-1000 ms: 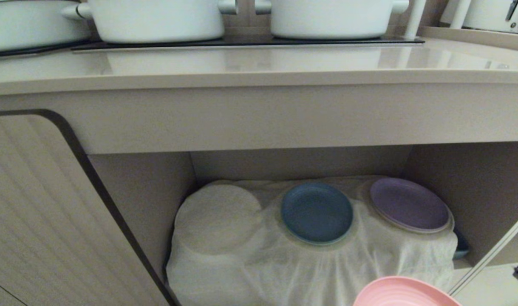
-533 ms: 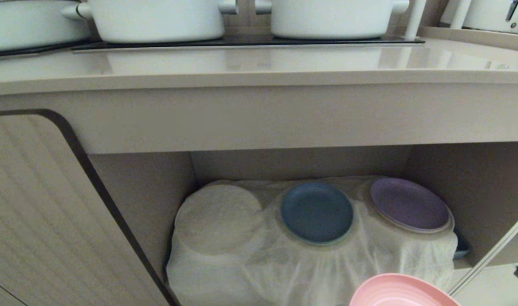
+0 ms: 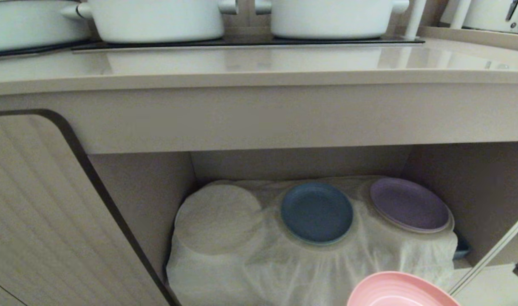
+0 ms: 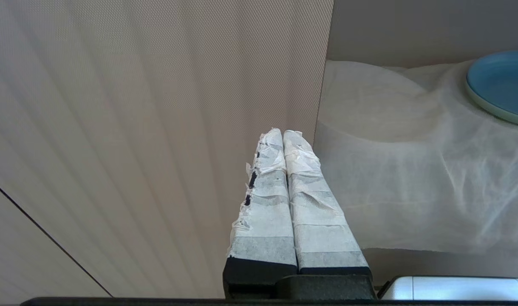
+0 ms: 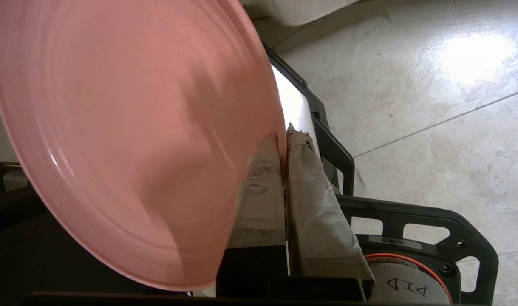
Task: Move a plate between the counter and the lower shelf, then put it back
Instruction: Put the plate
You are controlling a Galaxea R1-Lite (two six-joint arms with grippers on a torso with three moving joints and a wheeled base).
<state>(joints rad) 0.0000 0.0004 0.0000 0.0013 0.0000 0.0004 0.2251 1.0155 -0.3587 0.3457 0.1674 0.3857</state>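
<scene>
The pink plate [image 3: 399,291] shows at the bottom edge of the head view, in front of and below the lower shelf [image 3: 475,199]. In the right wrist view the plate [image 5: 127,127] is held tilted, with my right gripper [image 5: 283,138] shut on its rim above the floor. The right gripper itself is out of the head view. The counter [image 3: 259,68] runs across the top, above the shelf opening. My left gripper [image 4: 283,135] is shut on nothing, parked in front of the ribbed cabinet door [image 4: 135,127].
On the shelf's white cloth [image 3: 284,263] lie a blue plate [image 3: 316,211] and a purple plate [image 3: 409,204], with a covered round stack [image 3: 218,219] at left. White pots [image 3: 157,17] stand on the black cooktop [image 3: 242,41]. The robot's black base frame [image 5: 411,212] is beneath the plate.
The pink plate has risen slightly and shifted a little left at the bottom of the head view. Nothing else moved.
</scene>
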